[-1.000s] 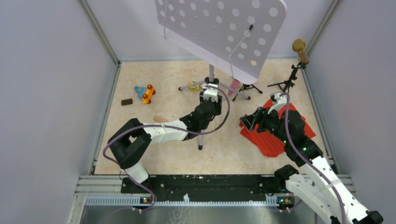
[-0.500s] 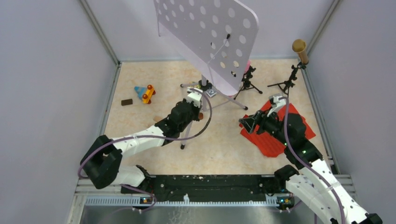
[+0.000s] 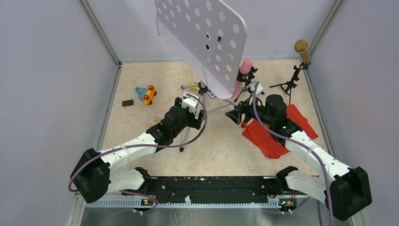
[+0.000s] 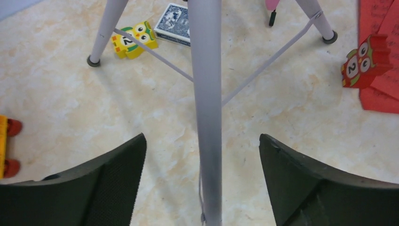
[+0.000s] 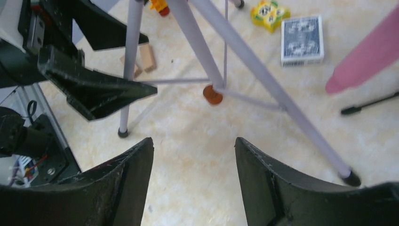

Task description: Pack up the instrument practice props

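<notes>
Top external: the beige bench point(image 3: 127, 122) has the music stand at its back-centre. The stand's grey hole-punched tray point(image 3: 202, 37) is tipped at a slant up high, with its long edge running from far-left down to near-right.

Below the tray, the left hand point(image 4: 201, 139) straddles one silver tripod tube point(image 4: 207, 94). In the left wrist view that tube runs straight up the frame between the fingers point(image 4: 99, 183). There's clear bench on both sides of the tube, so the hand is wide open and gripping nothing.

The right hand point(image 5: 194, 140) is only part open and holds nothing, with the tripod's other legs just ahead of it.

The red sheet-music pages point(image 3: 263, 139) lie flat on the diagonal, partly under the right arm.

The pink microphone point(image 3: 245, 66) leans beside the tray's lower corner. The gold microphone point(image 3: 301, 47) stands up on a black mic tripod point(image 3: 287, 85) in the far-right corner.

Smaller stuff:
- a blue card deck point(image 4: 174, 23) sits between the far legs
- a yellow owl block point(image 4: 134, 38) is just beside the deck
- a red owl block point(image 4: 364, 61) touches the pages' edge
</notes>
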`<state>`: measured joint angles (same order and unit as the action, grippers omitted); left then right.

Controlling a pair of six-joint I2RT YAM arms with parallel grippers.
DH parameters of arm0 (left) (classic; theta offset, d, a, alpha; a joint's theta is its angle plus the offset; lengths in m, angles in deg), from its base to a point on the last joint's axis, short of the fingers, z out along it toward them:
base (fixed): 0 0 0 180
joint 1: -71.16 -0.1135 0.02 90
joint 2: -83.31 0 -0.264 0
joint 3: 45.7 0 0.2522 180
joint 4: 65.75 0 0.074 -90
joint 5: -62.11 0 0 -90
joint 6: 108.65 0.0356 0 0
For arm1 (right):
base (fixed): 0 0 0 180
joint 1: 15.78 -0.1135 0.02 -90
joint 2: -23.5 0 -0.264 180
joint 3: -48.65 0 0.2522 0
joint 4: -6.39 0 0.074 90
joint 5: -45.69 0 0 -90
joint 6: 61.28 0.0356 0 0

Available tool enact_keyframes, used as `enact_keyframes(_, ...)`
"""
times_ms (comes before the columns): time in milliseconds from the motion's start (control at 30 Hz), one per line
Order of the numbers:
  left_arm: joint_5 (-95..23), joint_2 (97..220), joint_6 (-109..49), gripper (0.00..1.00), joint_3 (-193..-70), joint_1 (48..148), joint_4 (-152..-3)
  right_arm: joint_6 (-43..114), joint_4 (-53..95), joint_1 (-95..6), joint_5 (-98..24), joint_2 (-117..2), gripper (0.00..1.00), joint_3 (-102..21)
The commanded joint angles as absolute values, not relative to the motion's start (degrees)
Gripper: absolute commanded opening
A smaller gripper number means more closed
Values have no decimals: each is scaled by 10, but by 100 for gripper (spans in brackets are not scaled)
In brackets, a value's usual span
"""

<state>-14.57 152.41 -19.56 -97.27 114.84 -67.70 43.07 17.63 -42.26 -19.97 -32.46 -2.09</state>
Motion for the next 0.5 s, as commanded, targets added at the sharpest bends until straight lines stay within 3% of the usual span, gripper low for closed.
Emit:
enact_keyframes(0,-140,1480,-207,97,-966,1147,-684,318,44,-425,-162,-376,65,-77)
enact_keyframes(467,-140,1480,-247,97,-942,1146,-695,95,17,-418,-57,-587,65,-213)
